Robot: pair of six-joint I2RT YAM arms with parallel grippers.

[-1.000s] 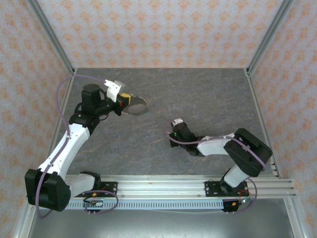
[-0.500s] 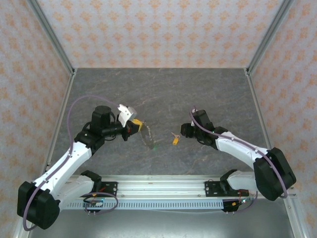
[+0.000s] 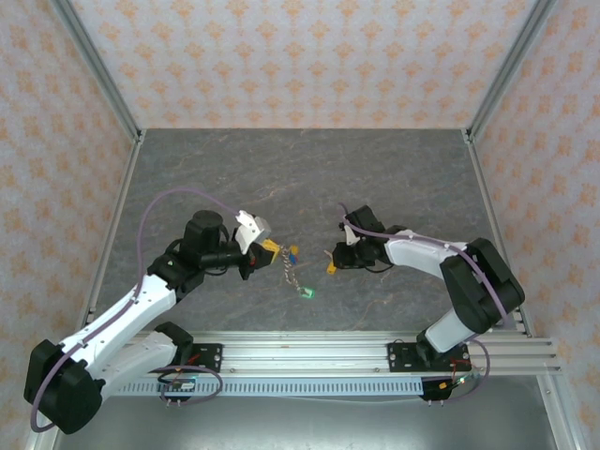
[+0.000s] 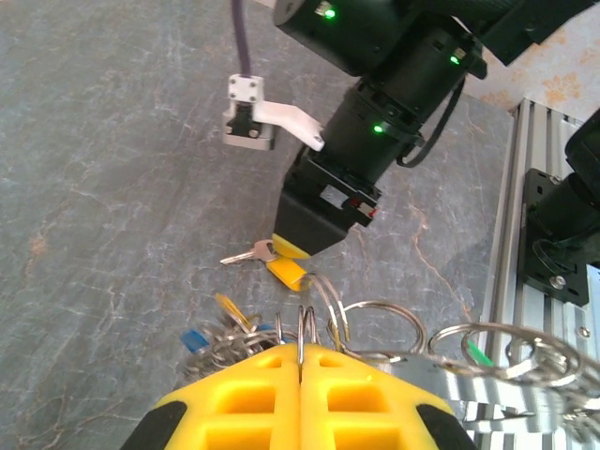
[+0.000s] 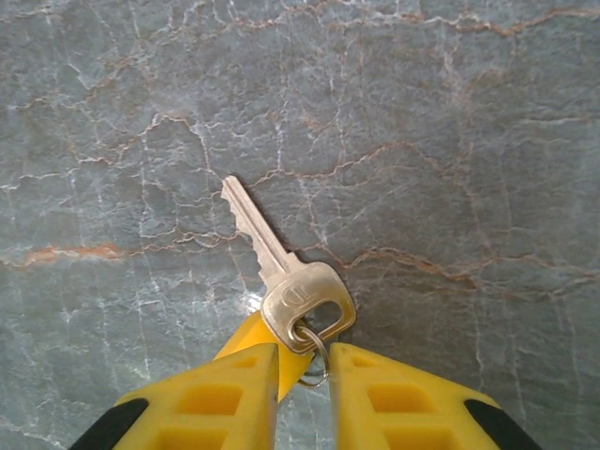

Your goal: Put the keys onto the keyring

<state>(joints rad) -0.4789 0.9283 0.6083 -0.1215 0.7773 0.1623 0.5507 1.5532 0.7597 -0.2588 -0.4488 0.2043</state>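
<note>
Two arms meet near the middle of the table [image 3: 394, 169] in the overhead view. The left pincer [image 3: 269, 247] holds the keyring [image 3: 284, 255], from which a bunch hangs toward the near side, with a blue tag [image 3: 293, 250] at the top and a green tag [image 3: 307, 292] at the bottom. Just right of it, the right pincer [image 3: 334, 261] is down at the loose key [image 3: 330, 268]. How many keys hang in the bunch is too small to count here.

Seen from the left wrist, the left pincer [image 4: 300, 361] is clamped tight on the thin wire of the keyring [image 4: 300, 323]. Several rings overlap there, and the frame cuts some off at the right. Beyond them the loose key [image 4: 246, 254] lies flat on the table, its yellow tag [image 4: 287, 273] at the tip of the right pincer [image 4: 302, 253].

From the right wrist, the right pincer [image 5: 305, 370] stands narrow, with the key's small ring [image 5: 323, 354] in the gap between its tips. The yellow tag [image 5: 246, 339] slips under one finger. I cannot tell whether the tips actually pinch anything. The key's blade [image 5: 248, 220] points away, resting on the table.

My judgement is that some keys are already on the ring. This one has yet to be lifted, carried left and threaded on.
</note>
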